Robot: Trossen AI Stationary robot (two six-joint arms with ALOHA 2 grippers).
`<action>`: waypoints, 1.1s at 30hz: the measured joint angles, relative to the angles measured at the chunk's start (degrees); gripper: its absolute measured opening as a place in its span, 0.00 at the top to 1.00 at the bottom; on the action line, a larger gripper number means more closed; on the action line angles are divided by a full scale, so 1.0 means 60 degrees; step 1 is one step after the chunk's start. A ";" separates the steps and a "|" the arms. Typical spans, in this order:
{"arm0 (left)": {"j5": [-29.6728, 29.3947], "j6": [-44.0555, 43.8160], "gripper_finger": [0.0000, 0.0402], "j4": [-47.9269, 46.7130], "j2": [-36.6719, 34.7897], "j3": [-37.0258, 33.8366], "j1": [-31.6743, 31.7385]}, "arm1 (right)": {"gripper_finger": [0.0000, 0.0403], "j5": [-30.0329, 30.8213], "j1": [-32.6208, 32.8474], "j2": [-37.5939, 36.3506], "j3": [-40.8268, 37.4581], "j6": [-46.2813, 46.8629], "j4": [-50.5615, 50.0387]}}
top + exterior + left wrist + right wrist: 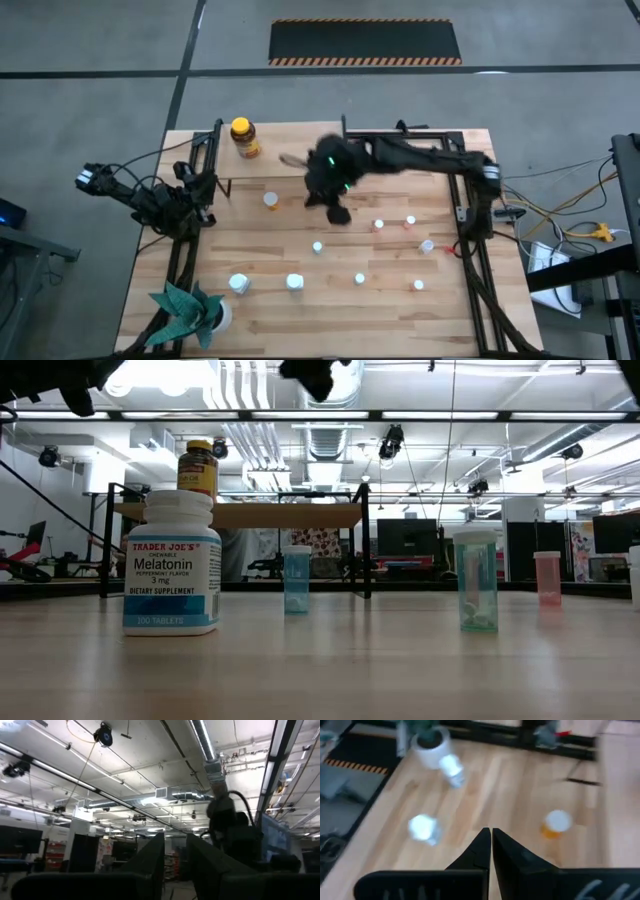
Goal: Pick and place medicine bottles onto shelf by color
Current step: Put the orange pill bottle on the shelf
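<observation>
The shelf (240, 515) is a light-wood board on black legs at the table's far left-centre. The amber jar with a yellow lid (243, 138) stands on it and also shows in the low view (198, 468). An orange bottle (270, 200) stands on the table just before the shelf. Several small white, pale-blue and pink bottles stand scattered on the tabletop, among them a white Melatonin bottle (172, 565) and a pale-blue one (296, 578). My right gripper (340, 212) is shut and empty (490, 837), high above the table's middle, right of the orange bottle (554, 824). My left gripper (175, 845) points up, narrowly open and empty, at the table's left edge.
A green plant in a white pot (190, 310) stands at the near left corner. Black frame rails (470, 240) run along the table's left and right sides. Bottles (378, 225) stand on the table's middle and right, with bare wood between them.
</observation>
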 joint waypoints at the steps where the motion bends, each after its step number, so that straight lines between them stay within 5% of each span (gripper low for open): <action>1: 0.0125 -0.0193 0.84 0.0004 0.0017 0.0004 0.0000 | 0.98 0.0179 0.0249 -0.0396 -0.0604 0.0157 0.0269; 9: 0.0820 -0.2176 0.84 -0.0073 0.0720 0.0027 0.0000 | 0.98 0.2368 0.2165 -0.3352 -0.5520 0.0936 0.3314; 19: 0.0786 -0.4817 0.84 -0.0067 0.2278 0.0462 0.0000 | 0.98 0.2698 0.2949 -0.5631 -1.0267 0.0968 0.7044; 27: 0.0334 -0.5962 0.84 -0.0263 0.4374 0.1927 -0.0007 | 0.98 0.3738 0.2945 -0.6903 -1.2488 -0.0613 0.9402; 33: -0.0118 -0.5948 0.84 -0.0701 0.5979 0.3497 -0.0011 | 0.98 0.4576 0.2947 -0.7678 -1.3086 -0.1416 0.9571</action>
